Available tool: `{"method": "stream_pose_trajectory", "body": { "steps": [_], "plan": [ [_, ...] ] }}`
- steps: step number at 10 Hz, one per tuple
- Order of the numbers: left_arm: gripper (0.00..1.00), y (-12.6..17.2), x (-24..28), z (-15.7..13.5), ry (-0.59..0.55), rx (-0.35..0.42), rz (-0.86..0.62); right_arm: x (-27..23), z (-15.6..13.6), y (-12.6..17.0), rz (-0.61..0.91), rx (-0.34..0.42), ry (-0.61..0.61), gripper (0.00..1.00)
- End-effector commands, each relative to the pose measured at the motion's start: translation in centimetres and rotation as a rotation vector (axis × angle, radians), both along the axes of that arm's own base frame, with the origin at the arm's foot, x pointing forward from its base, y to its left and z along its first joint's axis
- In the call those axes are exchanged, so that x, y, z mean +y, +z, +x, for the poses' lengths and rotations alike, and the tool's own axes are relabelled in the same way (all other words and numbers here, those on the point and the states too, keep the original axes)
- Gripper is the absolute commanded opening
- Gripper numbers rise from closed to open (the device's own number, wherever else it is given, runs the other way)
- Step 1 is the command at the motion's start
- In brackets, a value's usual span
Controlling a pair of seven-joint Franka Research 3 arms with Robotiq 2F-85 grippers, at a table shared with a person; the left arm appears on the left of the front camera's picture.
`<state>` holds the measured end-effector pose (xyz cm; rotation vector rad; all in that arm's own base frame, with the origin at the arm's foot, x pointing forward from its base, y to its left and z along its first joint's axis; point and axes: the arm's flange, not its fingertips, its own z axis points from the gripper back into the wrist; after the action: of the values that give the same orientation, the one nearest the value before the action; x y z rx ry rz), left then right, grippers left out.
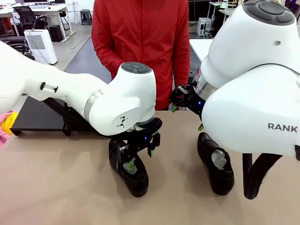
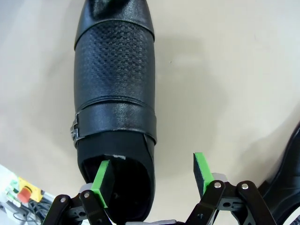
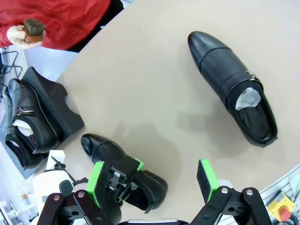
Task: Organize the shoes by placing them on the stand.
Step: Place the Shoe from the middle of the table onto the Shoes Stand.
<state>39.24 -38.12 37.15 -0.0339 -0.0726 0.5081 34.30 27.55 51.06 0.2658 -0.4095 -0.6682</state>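
Work looks roughly half done. On the low, flat, matte black stand (image 1: pixel 35 117) at the table's far left lies one glossy black leather dress shoe (image 3: pixel 28 117) stuffed with crumpled white paper. A dark shape just beside it is probably a second, though I cannot tell for sure. Two more shoes of the same make lie on the beige table (image 1: pixel 56 192), apart from the stand and not yet placed: the left shoe (image 2: pixel 115 93) under the left arm, and the right shoe (image 3: pixel 220 65) alone near the right arm.

The left gripper (image 2: pixel 152 171) is down over the left shoe's heel end with its jaws spread wide. One green pad (image 2: pixel 103 176) sits inside the shoe's opening and the other hangs outside the side wall, so the fingers straddle that wall without pinching it. Nothing is lifted; the shoe rests flat on the table. My guess is that closing on this wall is the step in hand.

The right gripper (image 3: pixel 151 180) hovers high above the table, jaws fully apart, holding and touching nothing.
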Motion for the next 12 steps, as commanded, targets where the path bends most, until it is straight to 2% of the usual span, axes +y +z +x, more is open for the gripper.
{"method": "stream_pose_trajectory", "body": {
  "steps": [1, 3, 4, 8, 12],
  "plan": [
    [0.87, -0.1, -0.7, 0.8, 0.027, 0.004, 0.003, 0.0, 0.4, 0.3, 0.005, 0.004, 0.024, 1.00],
    [0.87, -0.6, -0.7, 1.2, 0.032, 0.049, 0.033, 0.0, 0.4, 0.3, 0.005, 0.004, 0.024, 1.00],
    [0.73, -0.6, -0.7, 1.2, 0.023, 0.050, 0.035, 0.0, 0.4, 0.3, 0.005, 0.004, 0.024, 1.00],
    [0.00, -0.8, -0.8, 1.2, 0.030, 0.061, 0.035, 0.0, 0.4, 0.3, 0.005, 0.004, 0.024, 1.00],
    [0.00, -1.4, -0.2, 1.6, 0.051, 0.091, 0.064, 0.0, 0.4, 0.3, 0.005, 0.004, 0.024, 1.00]
  ]
}}
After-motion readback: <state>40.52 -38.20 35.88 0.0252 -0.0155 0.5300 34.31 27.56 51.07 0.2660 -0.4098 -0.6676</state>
